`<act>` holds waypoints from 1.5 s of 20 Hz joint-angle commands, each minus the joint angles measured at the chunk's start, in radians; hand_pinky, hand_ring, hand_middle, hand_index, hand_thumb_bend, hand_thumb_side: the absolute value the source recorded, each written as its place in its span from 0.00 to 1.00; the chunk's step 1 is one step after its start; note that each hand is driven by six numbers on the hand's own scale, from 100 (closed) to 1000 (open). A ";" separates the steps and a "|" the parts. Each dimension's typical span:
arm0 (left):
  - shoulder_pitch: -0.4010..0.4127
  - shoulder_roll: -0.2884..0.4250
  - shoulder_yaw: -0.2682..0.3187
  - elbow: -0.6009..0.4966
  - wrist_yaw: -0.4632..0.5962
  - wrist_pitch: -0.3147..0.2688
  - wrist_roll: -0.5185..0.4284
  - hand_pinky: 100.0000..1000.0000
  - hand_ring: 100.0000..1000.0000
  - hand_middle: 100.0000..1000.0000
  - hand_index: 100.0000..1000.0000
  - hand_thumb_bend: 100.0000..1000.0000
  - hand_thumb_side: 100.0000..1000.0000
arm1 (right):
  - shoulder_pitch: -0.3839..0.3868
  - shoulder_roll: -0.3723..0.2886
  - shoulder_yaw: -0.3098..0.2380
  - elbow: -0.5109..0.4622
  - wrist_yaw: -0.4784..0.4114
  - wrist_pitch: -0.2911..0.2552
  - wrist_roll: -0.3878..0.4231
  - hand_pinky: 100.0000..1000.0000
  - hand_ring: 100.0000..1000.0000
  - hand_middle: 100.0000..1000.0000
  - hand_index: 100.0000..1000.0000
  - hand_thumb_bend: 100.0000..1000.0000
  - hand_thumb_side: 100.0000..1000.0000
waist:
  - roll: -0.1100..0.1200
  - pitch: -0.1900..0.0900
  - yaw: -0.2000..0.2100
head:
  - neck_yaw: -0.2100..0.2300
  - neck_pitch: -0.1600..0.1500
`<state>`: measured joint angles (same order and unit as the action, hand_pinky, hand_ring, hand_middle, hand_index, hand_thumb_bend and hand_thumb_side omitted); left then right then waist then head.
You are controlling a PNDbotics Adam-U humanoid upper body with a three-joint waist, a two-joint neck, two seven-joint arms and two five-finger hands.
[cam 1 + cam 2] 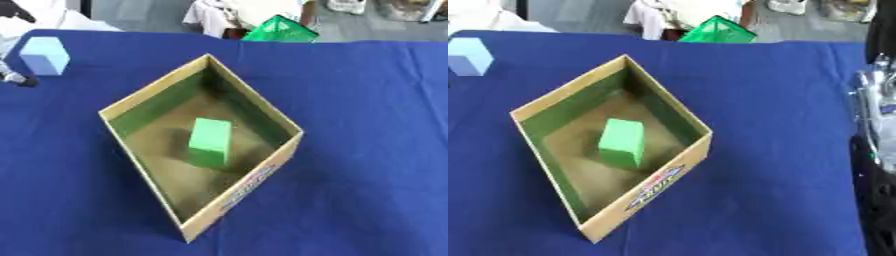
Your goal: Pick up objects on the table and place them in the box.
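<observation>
Left eye view shows cardboard box set cornerwise near the middle of the blue table, open top facing up, presumably so blocks can be dropped in from above. Inside, resting on the box floor: green block, standing clear of all four walls, already delivered by the look of it. Still outside: light blue block, near the far left corner of the table, well apart from the box, likely the next thing to fetch.

Just beside that block, at the left edge: a dark tip with a pale piece behind it, possibly part of left hand, though too little showing to be sure; state of its fingers impossible to tell. Touching the block or merely near it, also impossible to tell.

Right eye view: along the right edge, silver and black arm parts, cut off by the frame, likely with the right hand among them.

Beyond the far edge, a green mesh thing and blurred clutter, hard to make out. Printed label on the box's near wall unreadable.
</observation>
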<state>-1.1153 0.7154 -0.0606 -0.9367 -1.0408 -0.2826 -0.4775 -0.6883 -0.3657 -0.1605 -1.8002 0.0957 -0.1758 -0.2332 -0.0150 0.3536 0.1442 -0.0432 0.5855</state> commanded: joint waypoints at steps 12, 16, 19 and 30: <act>-0.083 0.007 0.069 0.132 -0.139 -0.010 0.024 0.83 0.91 0.86 0.91 0.59 0.03 | -0.032 -0.044 -0.007 0.014 0.007 -0.009 0.005 0.81 0.82 0.58 0.84 0.12 1.00 | 0.012 0.009 -0.022 | 0.019 -0.021; -0.092 0.017 0.091 0.155 -0.166 0.012 0.035 0.83 0.91 0.87 0.91 0.57 0.00 | -0.034 -0.053 -0.008 0.018 0.002 -0.008 0.007 0.81 0.83 0.58 0.84 0.12 1.00 | 0.014 0.023 -0.028 | 0.034 -0.022; -0.094 0.023 0.107 0.166 -0.170 0.023 0.053 0.83 0.92 0.87 0.92 0.54 0.00 | -0.034 -0.058 -0.010 0.024 -0.002 -0.006 0.009 0.81 0.83 0.57 0.84 0.10 1.00 | 0.015 0.033 -0.034 | 0.046 -0.021; -0.094 0.055 0.133 0.174 -0.184 0.049 0.120 0.83 0.92 0.87 0.92 0.53 0.00 | -0.037 -0.062 -0.014 0.031 -0.010 -0.006 0.011 0.81 0.83 0.57 0.84 0.11 1.00 | 0.001 0.046 -0.019 | 0.075 -0.030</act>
<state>-1.1886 0.7254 0.0601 -0.7551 -1.2198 -0.2395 -0.3597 -0.7090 -0.4003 -0.1664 -1.7612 0.0894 -0.1799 -0.2243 -0.0192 0.4203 0.1248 0.0265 0.5690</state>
